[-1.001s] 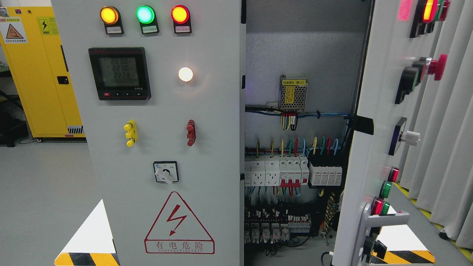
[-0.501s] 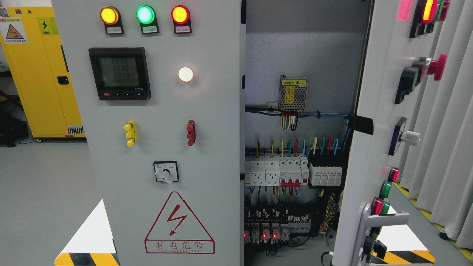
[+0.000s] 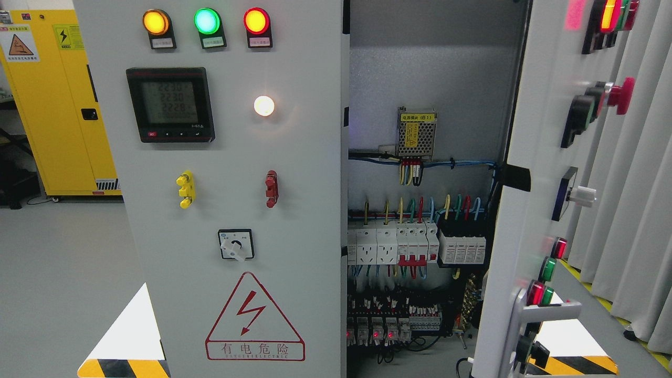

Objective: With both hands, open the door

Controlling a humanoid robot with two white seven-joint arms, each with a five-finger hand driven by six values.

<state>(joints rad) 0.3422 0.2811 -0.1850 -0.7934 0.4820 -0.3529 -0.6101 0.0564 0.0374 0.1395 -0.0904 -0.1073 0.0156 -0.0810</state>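
Grey flooring and a yellow cabinet (image 3: pixel 58 100) frame the electrical cabinet. Its right door (image 3: pixel 530 173) is swung wide, exposing the breakers (image 3: pixel 415 244); the left door (image 3: pixel 231 184) is shut. Neither robot hand is visible, so finger state cannot be judged.

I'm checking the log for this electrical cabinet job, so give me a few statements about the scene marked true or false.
1. The right door stands swung open, showing the wiring inside. True.
2. The three lamps at the top of the left door are all green. False: they are yellow, green and red.
3. A robot hand grips the door handle. False: no hand is in view.
4. A red lightning warning triangle sits low on the left door. True.
5. A yellow cabinet stands behind at the left. True.
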